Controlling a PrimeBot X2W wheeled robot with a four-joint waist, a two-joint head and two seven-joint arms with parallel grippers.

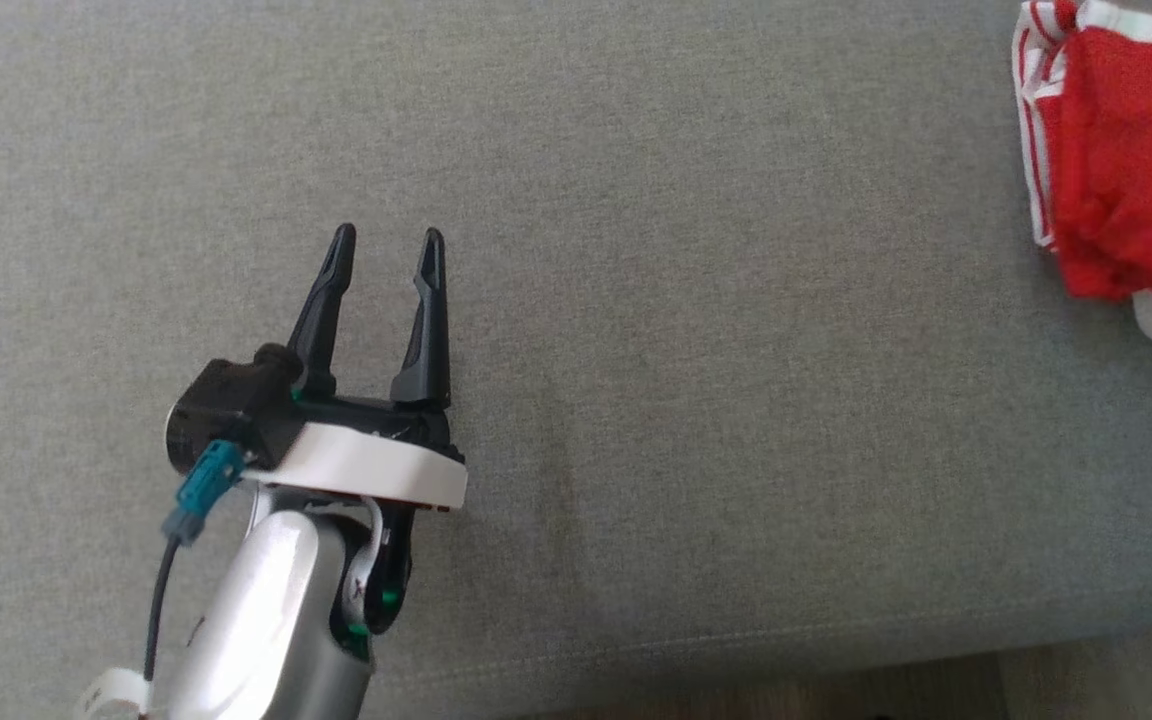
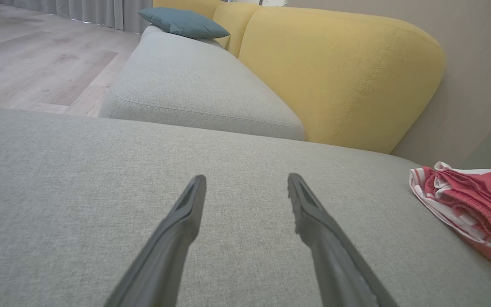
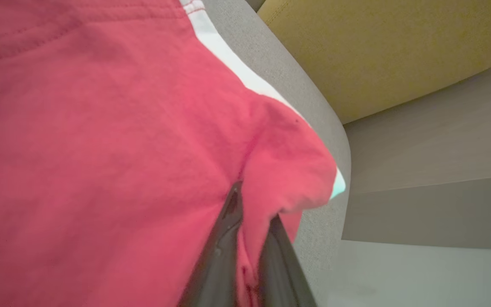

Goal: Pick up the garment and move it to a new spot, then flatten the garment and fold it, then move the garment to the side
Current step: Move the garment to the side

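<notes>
Mostly bare grey seat (image 1: pixel 696 300): at left, the left gripper (image 1: pixel 388 232) hovers over it, fingers spread and empty, front edge just behind. Yellow backrest (image 2: pixel 339 72) bounds the far side. At far right, the red garment (image 1: pixel 1126 170) lies bunched near the seat's end, its fold pinched tight by the right gripper (image 3: pixel 254 209).

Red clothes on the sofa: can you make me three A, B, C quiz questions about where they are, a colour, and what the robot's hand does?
1. Where does the red garment lie in the head view?
A. lower left
B. top right, on the grey seat cushion
C. on the wooden floor
2. What colour is the sofa backrest?
A. blue
B. green
C. yellow
3. What is the right gripper doing?
A. shut on the red garment
B. open above a cushion
C. holding a cup
Answers: 1 B, it sits at the upper right edge; 2 C, the left wrist view shows it yellow; 3 A, its fingers pinch a fold of red cloth.
</notes>
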